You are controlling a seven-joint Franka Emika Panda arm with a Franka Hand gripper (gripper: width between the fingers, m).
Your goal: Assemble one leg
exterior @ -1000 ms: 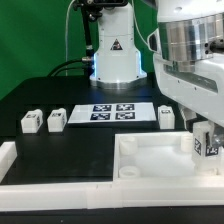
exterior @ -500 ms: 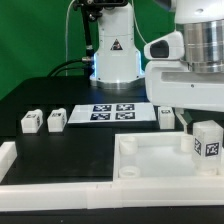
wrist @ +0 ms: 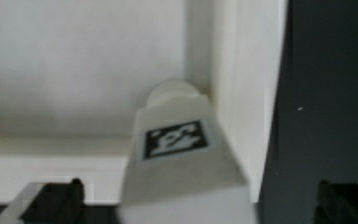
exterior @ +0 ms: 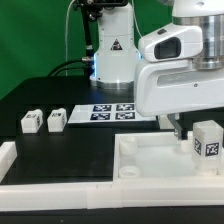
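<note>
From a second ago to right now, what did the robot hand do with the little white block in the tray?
The gripper let go of the leg and turned about it at about the same height; its jaws stand open. The leg stayed upright in the tray corner. The far-left leg, its neighbour leg and the marker board did not move.

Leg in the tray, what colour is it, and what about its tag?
White leg, black-and-white square tag. The exterior view shows it best.
</note>
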